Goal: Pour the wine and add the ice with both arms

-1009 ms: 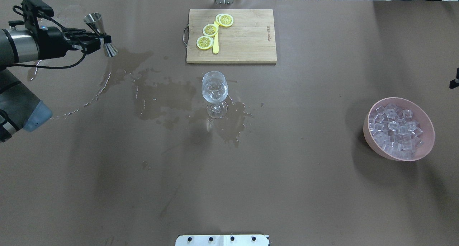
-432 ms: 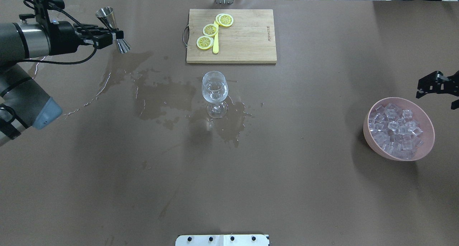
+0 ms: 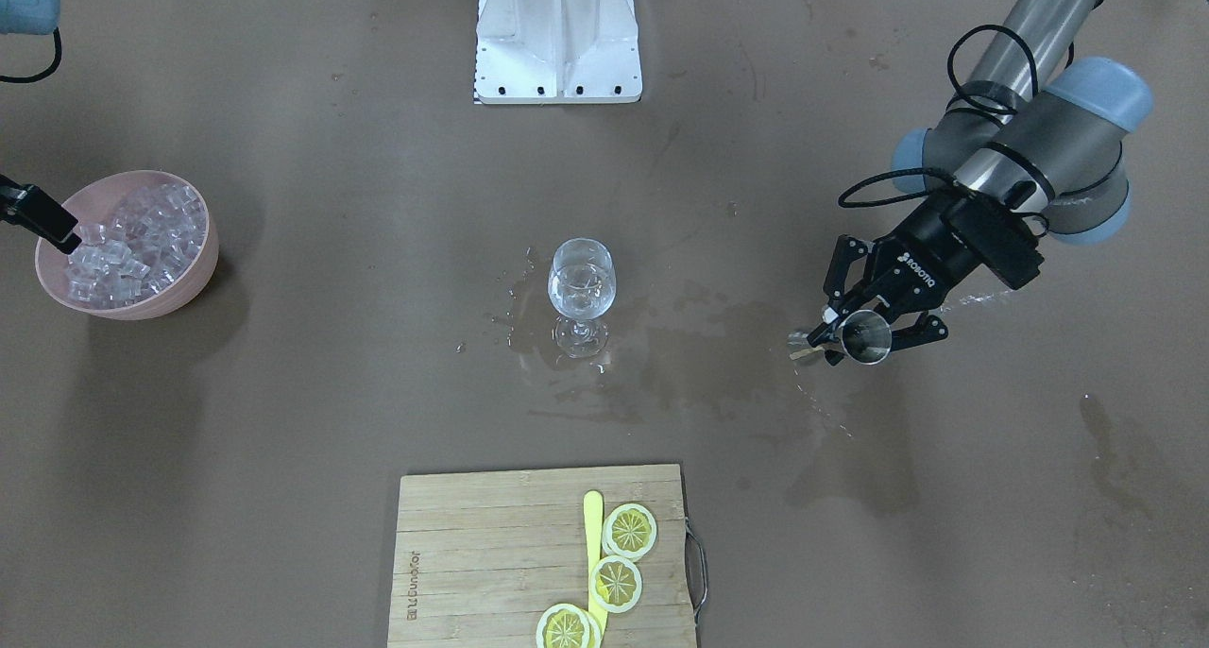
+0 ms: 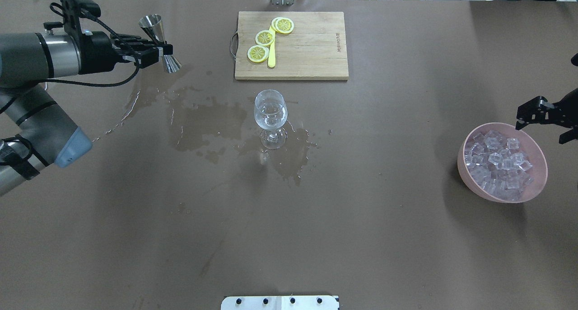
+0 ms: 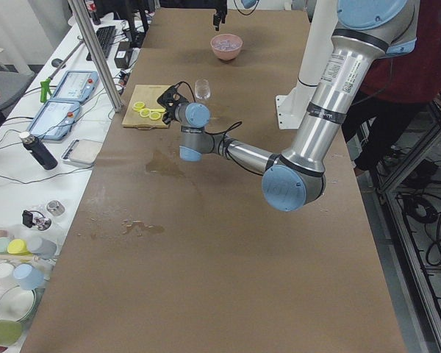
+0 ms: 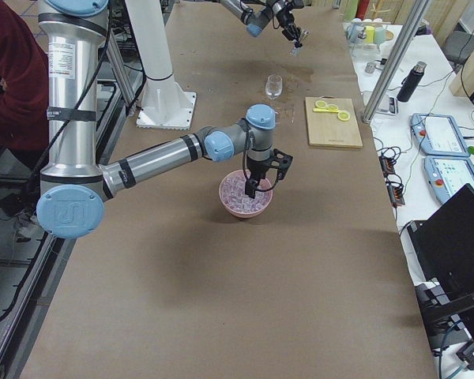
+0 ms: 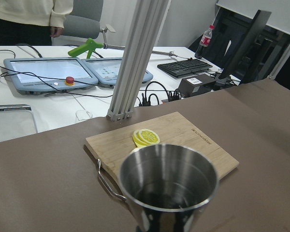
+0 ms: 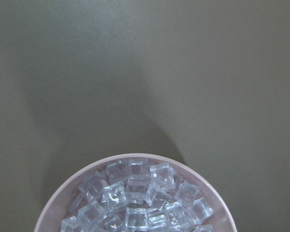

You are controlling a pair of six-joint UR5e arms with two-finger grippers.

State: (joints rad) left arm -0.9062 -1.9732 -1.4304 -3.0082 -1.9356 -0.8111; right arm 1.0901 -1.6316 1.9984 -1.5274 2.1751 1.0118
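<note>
A steel jigger is held at its waist by my left gripper, shut on it, above the table's far left; its mouth faces up in the left wrist view. The wine glass stands mid-table, to the right of the jigger, holding a little clear wine. A pink bowl at the right is full of ice. My right gripper hovers open over the bowl's far rim, with nothing between its fingers. Only ice and bare table show in the right wrist view.
A wooden cutting board with lemon slices and a yellow knife lies behind the glass. Wet spill patches spread from the jigger's side to the glass foot. A white bracket sits at the robot's edge.
My left gripper has carried the jigger to the right, toward the cutting board. My right gripper has come in from the right edge to the bowl's far rim.
</note>
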